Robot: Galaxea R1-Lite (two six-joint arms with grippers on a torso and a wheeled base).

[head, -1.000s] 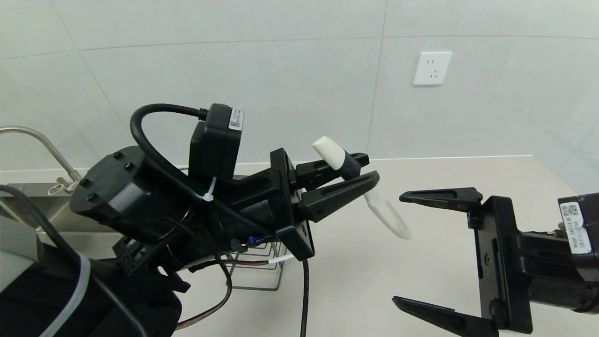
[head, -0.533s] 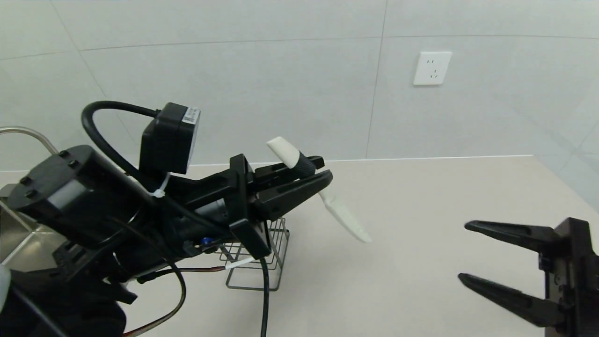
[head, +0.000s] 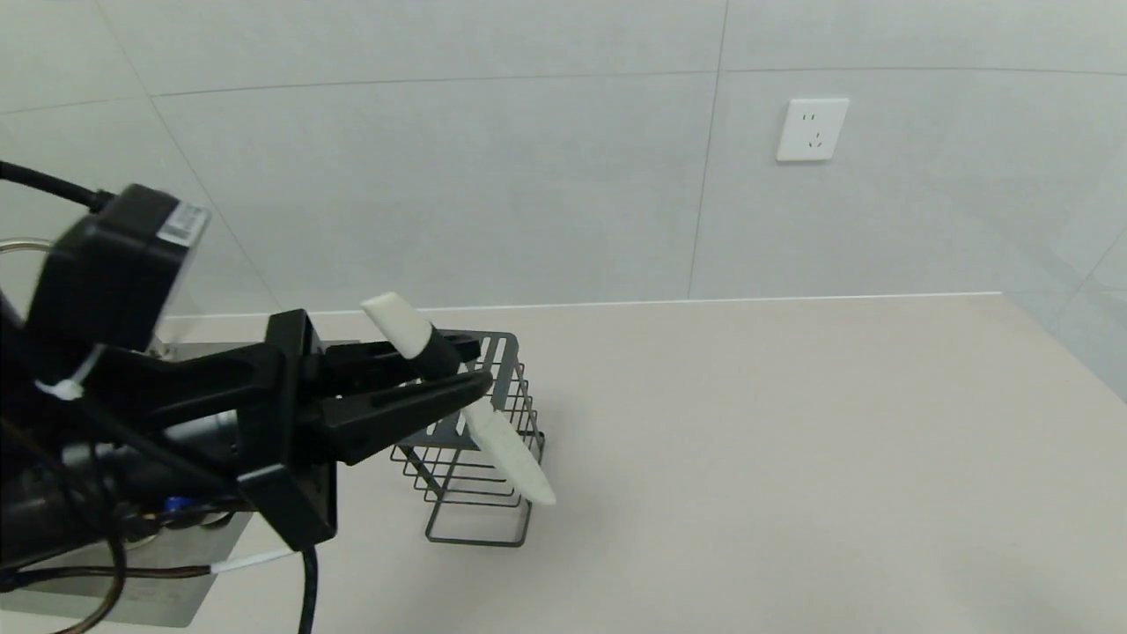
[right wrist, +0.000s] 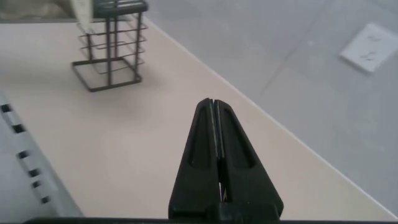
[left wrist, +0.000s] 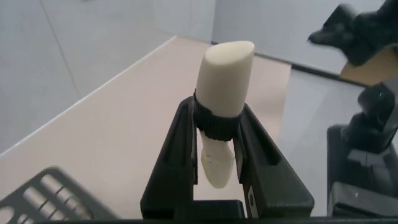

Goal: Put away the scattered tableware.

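Observation:
A white knife (head: 509, 447) with a white handle and a black collar is clamped in my left gripper (head: 460, 368), blade slanting down. In the head view its blade crosses in front of the upper part of a dark wire holder (head: 480, 515) standing on the counter. The left wrist view has the knife handle (left wrist: 225, 68) sticking up between the two black fingers (left wrist: 183, 143), with a corner of the wire holder (left wrist: 46, 193) below. My right gripper (right wrist: 213, 107) hovers over the beige counter, its fingers pressed together with nothing between them, well away from the wire holder (right wrist: 109, 46).
A steel sink (head: 158, 599) with a curved tap (head: 18, 245) lies at the left counter edge beside the holder. On the tiled wall hangs a white socket (head: 812, 129). Bare beige counter (head: 792, 458) stretches to the right.
My left arm has carried the knife left and downward until it is over the wire holder. The right gripper has drawn back out of the head view and closed.

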